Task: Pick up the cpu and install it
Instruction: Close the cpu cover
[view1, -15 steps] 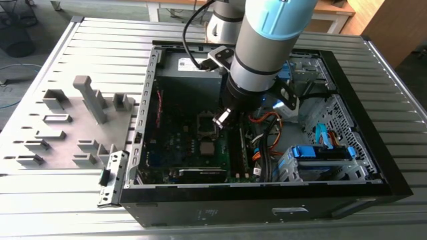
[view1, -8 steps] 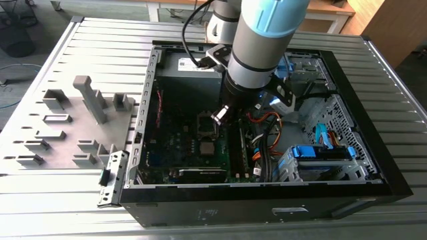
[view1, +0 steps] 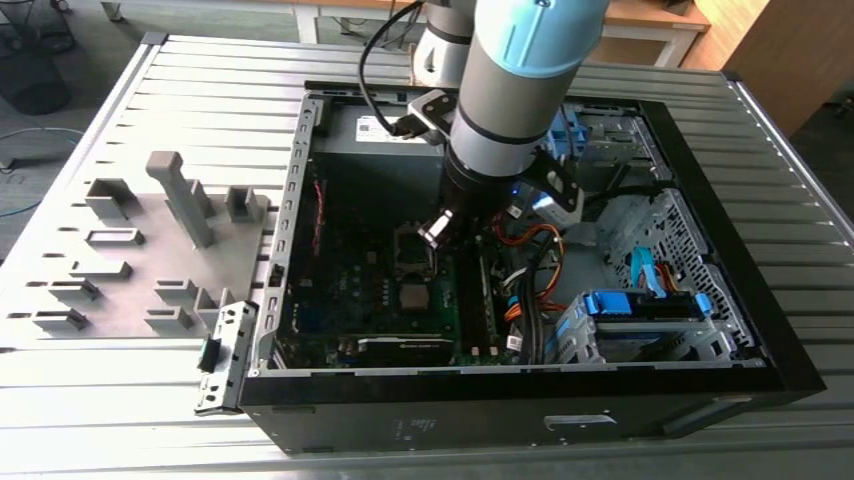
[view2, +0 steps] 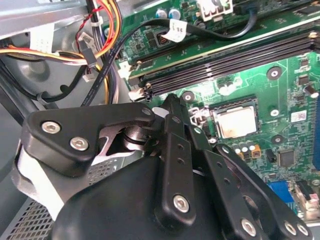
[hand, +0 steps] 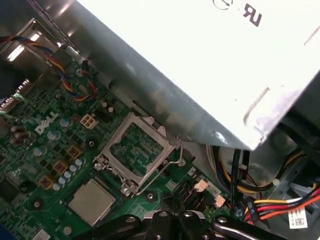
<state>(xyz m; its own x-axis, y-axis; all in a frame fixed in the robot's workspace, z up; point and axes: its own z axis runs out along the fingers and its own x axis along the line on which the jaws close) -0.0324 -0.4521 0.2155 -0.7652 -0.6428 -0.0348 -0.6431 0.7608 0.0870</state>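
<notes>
The cpu (view2: 235, 121) is a pale silvery square lying flat in its socket on the green motherboard (view2: 285, 85); it shows again in the first wrist view (hand: 91, 201) and as a small pale square inside the case (view1: 415, 297). Beside it the socket's metal load plate (hand: 135, 150) stands flipped open, with its wire lever (hand: 176, 155) next to it. My gripper (view1: 431, 237) hangs low inside the case over that plate, a short way from the cpu. Its black fingers (view2: 172, 107) look closed together with nothing between them.
The black computer case (view1: 747, 330) lies open on a ribbed metal table. Grey holder blocks (view1: 180, 200) stand at the exterior view's left. Cable bundles (view2: 100, 30), dark memory slots (view2: 230, 62), the power supply box (hand: 200, 60) and a blue drive cage (view1: 627, 305) crowd the gripper.
</notes>
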